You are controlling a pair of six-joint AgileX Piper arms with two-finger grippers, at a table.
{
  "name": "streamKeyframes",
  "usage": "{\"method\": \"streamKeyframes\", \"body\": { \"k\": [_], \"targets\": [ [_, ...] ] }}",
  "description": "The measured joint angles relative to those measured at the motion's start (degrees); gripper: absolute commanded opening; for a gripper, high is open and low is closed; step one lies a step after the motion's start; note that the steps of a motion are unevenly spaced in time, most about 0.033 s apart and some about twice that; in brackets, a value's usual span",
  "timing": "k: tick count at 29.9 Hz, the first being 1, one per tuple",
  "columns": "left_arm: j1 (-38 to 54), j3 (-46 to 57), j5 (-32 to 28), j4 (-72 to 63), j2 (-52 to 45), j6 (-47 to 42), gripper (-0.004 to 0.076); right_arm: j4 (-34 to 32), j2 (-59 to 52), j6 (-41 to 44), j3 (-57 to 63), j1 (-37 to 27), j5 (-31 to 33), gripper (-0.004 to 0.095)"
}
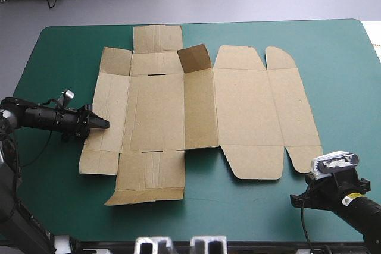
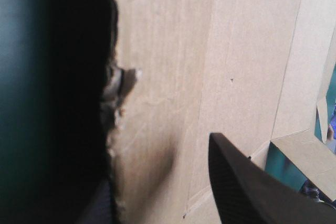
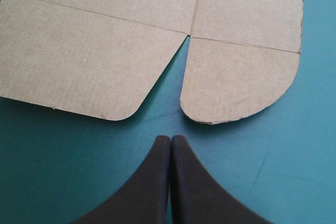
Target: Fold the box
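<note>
The brown box lies as a flat cut sheet across the teal-green table, with one small flap tilted up near its far middle. My left gripper lies low at the sheet's left edge, tip just over the board. In the left wrist view one black finger hovers over the board. The other finger is lost in the dark beyond the ragged edge, so the gripper stands open around that edge. My right gripper is shut above the bare cover, just short of the two rounded flaps at the sheet's near right corner.
The table's near edge runs close behind the right arm. Teal-green cover shows to the right of the sheet and along the near side. The sheet's near-left flap reaches toward the front edge.
</note>
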Motion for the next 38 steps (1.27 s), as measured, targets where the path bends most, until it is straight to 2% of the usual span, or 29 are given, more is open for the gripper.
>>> {"method": "streamKeyframes", "body": {
  "k": [3,6,14,23,29,33,38],
  "targets": [
    [-1.17,0.26,0.00,-1.40,0.30,0.00,0.0243,0.00,0.00,0.00,0.00,0.00,0.00,-0.0023],
    [-2.71,0.40,-0.38,-0.72,0.38,0.02,-0.0012,0.00,0.00,0.20,0.00,0.00,0.00,-0.0023],
    [-6.92,-2.35,-2.18,4.56,-1.80,-2.41,-0.0006,0.00,0.00,0.39,0.00,0.00,0.00,-0.0023],
    [-14.81,-14.90,-1.87,20.03,-11.52,-2.58,-0.0007,0.00,0.00,0.41,0.00,0.00,0.00,-0.0023],
    [-25.34,-26.54,-0.68,27.80,-15.62,-2.08,-0.0010,0.00,0.00,0.41,0.00,0.00,0.00,-0.0023],
    [-36.47,-34.54,-0.66,40.11,-15.94,-1.39,-0.0010,0.00,0.00,0.41,0.00,0.00,0.00,-0.0023],
    [-49.03,-39.81,-0.63,55.87,-15.94,-0.82,-0.0010,0.00,0.00,0.41,0.00,0.00,0.00,-0.0023]
  ]
}}
